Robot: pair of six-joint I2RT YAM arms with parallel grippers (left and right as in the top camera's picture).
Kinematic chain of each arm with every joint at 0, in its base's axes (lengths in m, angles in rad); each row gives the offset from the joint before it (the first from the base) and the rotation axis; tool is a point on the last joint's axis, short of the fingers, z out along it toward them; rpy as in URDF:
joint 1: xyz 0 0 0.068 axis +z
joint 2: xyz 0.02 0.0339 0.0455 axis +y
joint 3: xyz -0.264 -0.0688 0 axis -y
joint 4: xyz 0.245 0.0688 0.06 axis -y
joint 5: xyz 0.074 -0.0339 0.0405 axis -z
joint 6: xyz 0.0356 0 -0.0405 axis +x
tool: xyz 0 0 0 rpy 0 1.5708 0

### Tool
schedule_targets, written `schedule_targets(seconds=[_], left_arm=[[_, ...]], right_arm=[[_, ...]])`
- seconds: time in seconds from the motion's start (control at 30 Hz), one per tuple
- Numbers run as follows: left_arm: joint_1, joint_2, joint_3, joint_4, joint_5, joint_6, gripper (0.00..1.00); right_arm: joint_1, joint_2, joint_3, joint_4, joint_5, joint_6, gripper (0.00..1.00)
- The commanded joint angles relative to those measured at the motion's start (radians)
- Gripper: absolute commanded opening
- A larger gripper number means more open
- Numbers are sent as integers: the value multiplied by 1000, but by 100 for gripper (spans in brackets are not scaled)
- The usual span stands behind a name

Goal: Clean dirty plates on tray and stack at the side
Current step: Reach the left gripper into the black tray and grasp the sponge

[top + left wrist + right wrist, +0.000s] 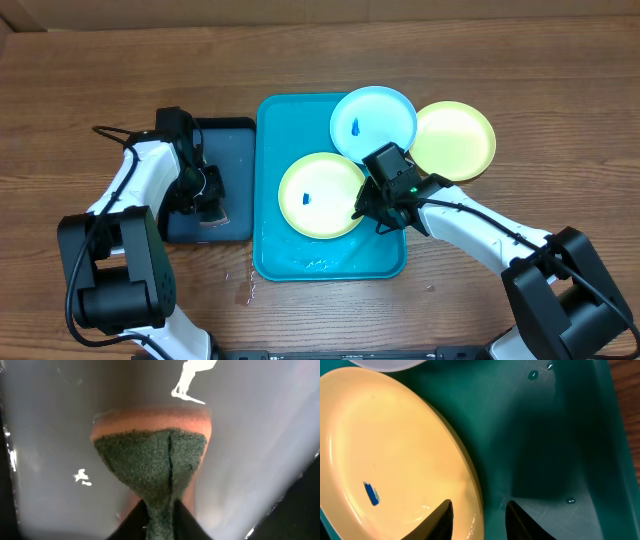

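From above, the left arm [140, 180] hides part of the sponge [150, 465] and part of the black tray [235, 150], and the right gripper [362, 208] covers one side of the yellow-green plate [315, 195]. The right wrist view cuts this plate at left and bottom; the light blue plate [385, 364] seems only a sliver.

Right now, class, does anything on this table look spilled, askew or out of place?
Yes. Water lies spilled on the table by the near left corner of the tray. The light blue plate sits askew across the tray's far right rim, overlapping a yellow plate that lies outside the tray.
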Motion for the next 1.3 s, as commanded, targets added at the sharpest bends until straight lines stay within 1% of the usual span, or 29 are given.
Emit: schedule_targets(seconds=[0.0,0.07,0.1,0.13,0.2,0.23,0.33,0.43,0.53,0.67,0.8,0.97,1.17,1.27], left_arm=[[-7,16,-9,-11,-2,8,9],[-7,16,-9,-11,-2,8,9],[-7,16,-10,-12,-2,3,8],[-7,16,-10,-14,-3,1,5],[-7,16,-11,-14,-2,1,4],[-7,16,-11,-14,-2,2,4],[-7,15,-5,-13,6,35,4],[-6,8,30,-22,32,100,4],[-6,0,87,-49,35,154,4],[-6,-4,176,-100,35,188,4],[-8,-4,227,-84,27,212,4],[-10,2,196,-19,24,216,4],[-10,2,95,72,24,238,4],[-10,2,82,89,24,238,4]], right_arm=[[2,3,-6,4,11,0,37],[2,3,-6,8,11,0,38],[2,3,-6,10,11,0,40],[2,3,-6,12,11,-1,41],[2,3,-6,17,11,0,41],[2,3,-6,18,11,-1,39],[2,3,-6,18,11,-1,22],[2,3,-6,18,11,0,15],[2,3,-6,18,11,0,15],[2,3,-6,18,11,0,16],[2,3,-6,18,11,-1,16],[2,3,-6,16,11,-1,16],[2,3,-6,15,11,-1,16],[2,3,-6,18,11,0,16]])
